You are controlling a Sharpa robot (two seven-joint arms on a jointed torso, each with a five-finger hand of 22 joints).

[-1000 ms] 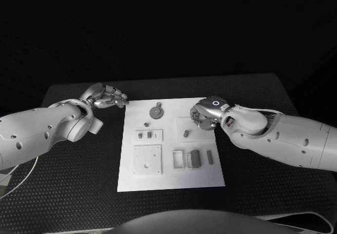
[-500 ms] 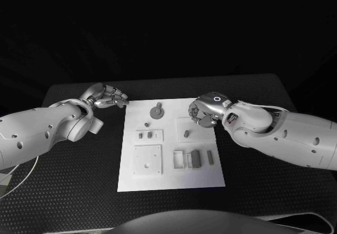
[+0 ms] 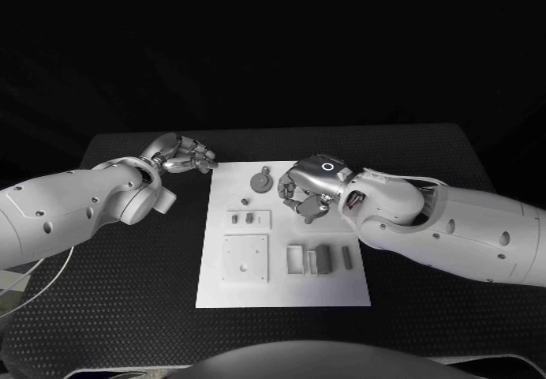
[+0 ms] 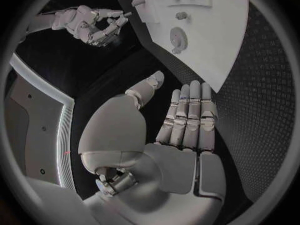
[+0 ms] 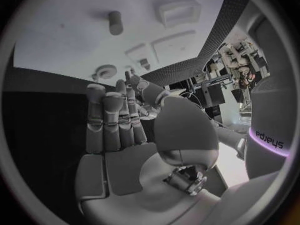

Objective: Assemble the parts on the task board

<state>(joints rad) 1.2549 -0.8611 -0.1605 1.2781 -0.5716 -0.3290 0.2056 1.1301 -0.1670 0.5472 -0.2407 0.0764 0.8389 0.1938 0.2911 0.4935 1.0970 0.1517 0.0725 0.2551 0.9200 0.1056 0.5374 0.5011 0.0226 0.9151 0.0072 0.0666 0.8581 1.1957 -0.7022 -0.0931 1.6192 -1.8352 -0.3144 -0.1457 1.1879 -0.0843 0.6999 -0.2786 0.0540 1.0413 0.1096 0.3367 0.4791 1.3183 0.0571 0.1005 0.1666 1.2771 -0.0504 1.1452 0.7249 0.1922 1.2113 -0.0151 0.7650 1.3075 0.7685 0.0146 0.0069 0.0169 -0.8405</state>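
Note:
The white task board (image 3: 285, 280) lies in the middle of the black table. A round grey disc part (image 3: 260, 181) sits near its far edge, with a small peg (image 3: 244, 202) and a slotted plate (image 3: 246, 219) nearer. My right hand (image 3: 304, 188) hovers over the board's far middle, just right of the disc. In the right wrist view its fingers (image 5: 115, 117) are bent, with a small thin part pinched in them, and a grey peg (image 5: 115, 22) lies on the board beyond. My left hand (image 3: 182, 153) is off the board's far left corner, fingers (image 4: 187, 117) straight and empty.
A square plate (image 3: 244, 257) and several upright grey blocks (image 3: 322, 257) occupy the board's near half. Black textured table (image 3: 125, 276) surrounds the board on all sides. The right forearm (image 3: 455, 229) lies across the table to the board's right.
My right hand has moved left, from the board's right edge to over its far middle beside the disc. The left hand stays in place. The camera has shifted slightly.

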